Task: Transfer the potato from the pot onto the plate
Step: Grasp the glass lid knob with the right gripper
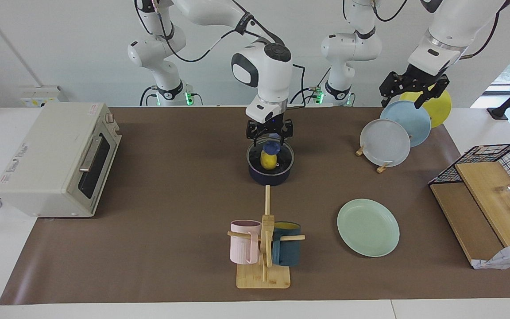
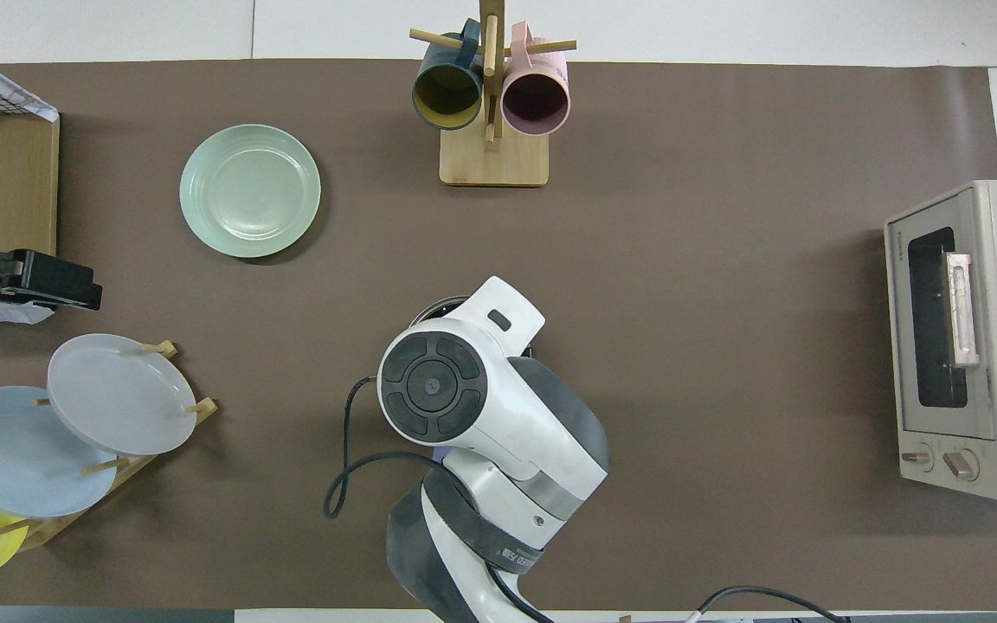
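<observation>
The dark navy pot (image 1: pixel 271 170) stands mid-table, with the yellow potato (image 1: pixel 268 161) inside it. Its blue handle (image 1: pixel 272 146) points toward the robots. My right gripper (image 1: pixel 269 141) hangs just over the pot and the potato with its fingers apart, and it holds nothing. In the overhead view the right arm covers the pot except a sliver of rim (image 2: pixel 436 305). The mint-green plate (image 1: pixel 368 227) (image 2: pixel 250 190) lies bare, farther from the robots and toward the left arm's end. My left gripper (image 1: pixel 404 103) (image 2: pixel 74 294) waits open over the plate rack.
A mug tree (image 1: pixel 264 248) with a pink mug and a teal mug stands farther from the robots than the pot. A rack holds grey-white (image 1: pixel 385 142), light blue and yellow plates. A toaster oven (image 1: pixel 58 158) sits at the right arm's end, a wire basket (image 1: pixel 494 195) at the left arm's.
</observation>
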Action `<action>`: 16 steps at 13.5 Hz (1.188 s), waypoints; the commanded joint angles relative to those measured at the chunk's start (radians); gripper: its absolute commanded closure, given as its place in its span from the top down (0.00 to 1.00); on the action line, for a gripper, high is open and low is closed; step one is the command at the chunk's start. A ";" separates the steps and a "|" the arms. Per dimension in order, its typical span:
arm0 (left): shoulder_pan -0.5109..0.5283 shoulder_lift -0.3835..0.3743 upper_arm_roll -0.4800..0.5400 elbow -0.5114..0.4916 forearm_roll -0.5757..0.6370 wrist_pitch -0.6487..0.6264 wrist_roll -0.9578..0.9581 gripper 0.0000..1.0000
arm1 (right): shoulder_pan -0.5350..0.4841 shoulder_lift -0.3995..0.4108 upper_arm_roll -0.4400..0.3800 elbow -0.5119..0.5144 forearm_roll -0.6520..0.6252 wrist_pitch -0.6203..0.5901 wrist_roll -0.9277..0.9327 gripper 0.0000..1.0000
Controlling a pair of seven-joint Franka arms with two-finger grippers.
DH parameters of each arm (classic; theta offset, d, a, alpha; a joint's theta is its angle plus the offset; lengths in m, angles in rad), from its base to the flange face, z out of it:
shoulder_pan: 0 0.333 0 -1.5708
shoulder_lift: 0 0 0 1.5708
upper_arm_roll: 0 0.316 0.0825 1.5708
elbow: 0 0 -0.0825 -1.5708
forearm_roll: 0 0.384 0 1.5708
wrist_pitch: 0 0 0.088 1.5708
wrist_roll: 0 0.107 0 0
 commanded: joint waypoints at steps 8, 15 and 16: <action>-0.005 -0.027 0.003 -0.029 -0.008 0.017 -0.005 1.00 | 0.024 0.011 -0.002 -0.024 -0.054 0.049 0.006 1.00; -0.007 -0.026 0.003 -0.029 -0.008 0.017 -0.005 1.00 | 0.017 0.014 -0.002 -0.034 -0.053 0.085 0.006 0.83; -0.005 -0.026 0.003 -0.029 -0.008 0.017 -0.005 1.00 | 0.015 0.014 -0.002 -0.035 -0.052 0.091 0.006 0.81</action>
